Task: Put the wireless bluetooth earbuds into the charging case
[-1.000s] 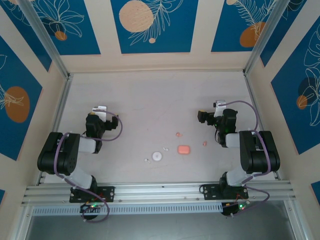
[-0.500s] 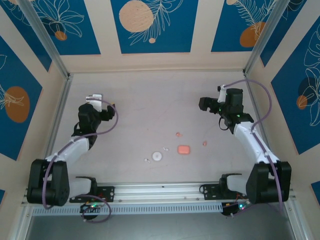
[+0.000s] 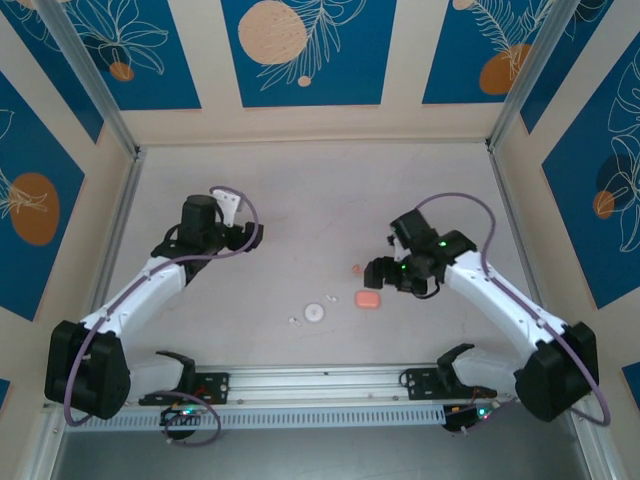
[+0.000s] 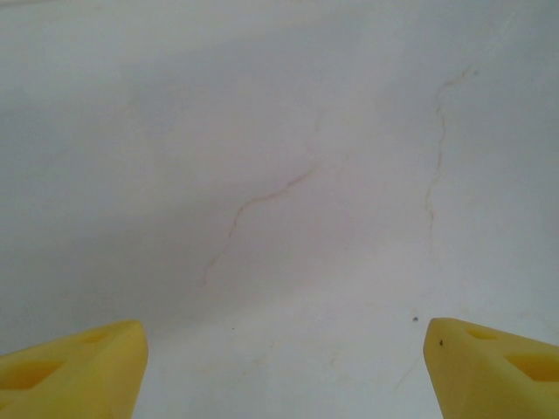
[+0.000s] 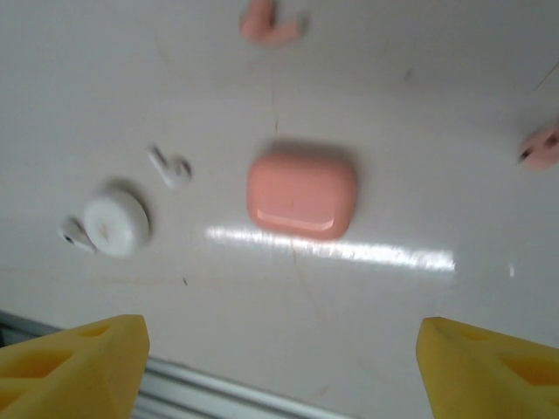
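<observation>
Left: the left gripper [image 4: 284, 371] is viewed from its wrist camera. Its yellow fingertips [image 4: 74, 367] are set wide apart at the lower corners of the view, and nothing is held between them. Bare white table [image 4: 279, 131], crossed by faint brownish hairline marks, is seen beyond them. In the top view this arm is extended over the left half of the table, well apart from the task items.

Centre: a round white charging case [image 5: 115, 223] is noted near the front aluminium rail [image 5: 218, 403]. One white earbud [image 5: 72, 234] lies at its left edge; whether they touch cannot be told. A second white earbud [image 5: 170, 168] lies just beside the case on its far right side, apart from it. To the right, a salmon-pink charging case [image 5: 302, 194] lies flat with its lid shut. One pink earbud [image 5: 271, 22] lies beyond it, farther from the rail. The other pink earbud [image 5: 541, 147] is cut by the right edge of the right wrist view. All four earbuds rest on the table, outside the cases.

Right: the right gripper [image 5: 279, 367] is held above the table near the pink case. Its jaws are spread wide and are empty.
</observation>
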Action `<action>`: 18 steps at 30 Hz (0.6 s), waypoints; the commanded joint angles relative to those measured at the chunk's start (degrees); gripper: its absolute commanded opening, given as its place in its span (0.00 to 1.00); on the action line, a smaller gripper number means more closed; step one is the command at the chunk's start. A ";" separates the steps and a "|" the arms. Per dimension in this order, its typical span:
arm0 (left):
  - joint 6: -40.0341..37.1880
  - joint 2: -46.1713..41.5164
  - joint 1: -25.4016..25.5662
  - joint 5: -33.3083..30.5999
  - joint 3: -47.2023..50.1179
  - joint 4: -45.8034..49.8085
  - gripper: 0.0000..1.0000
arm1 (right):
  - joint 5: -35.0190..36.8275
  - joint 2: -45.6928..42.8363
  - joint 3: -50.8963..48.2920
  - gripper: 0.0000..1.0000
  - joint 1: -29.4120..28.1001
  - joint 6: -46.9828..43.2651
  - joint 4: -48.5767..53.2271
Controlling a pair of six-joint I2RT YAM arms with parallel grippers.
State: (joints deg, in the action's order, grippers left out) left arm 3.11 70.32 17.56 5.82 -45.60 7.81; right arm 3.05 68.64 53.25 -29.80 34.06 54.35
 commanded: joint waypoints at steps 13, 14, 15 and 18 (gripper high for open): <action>3.91 2.48 1.17 3.18 1.86 0.17 0.82 | 1.55 18.93 3.30 0.84 -5.62 2.79 -0.79; 3.85 2.03 1.18 2.70 2.24 -0.09 0.82 | 2.04 20.17 3.77 0.84 -5.62 2.44 -0.46; 3.51 1.64 1.20 2.08 2.42 -0.39 0.83 | 2.73 21.45 4.12 0.84 -5.62 2.13 -0.38; 3.13 1.18 1.18 0.72 2.41 -0.96 0.83 | 3.81 24.49 4.62 0.84 -5.44 1.69 -1.04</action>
State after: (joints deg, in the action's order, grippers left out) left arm 5.96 73.19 18.17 7.35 -43.59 8.21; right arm 5.45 91.22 56.34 -34.94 36.38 52.86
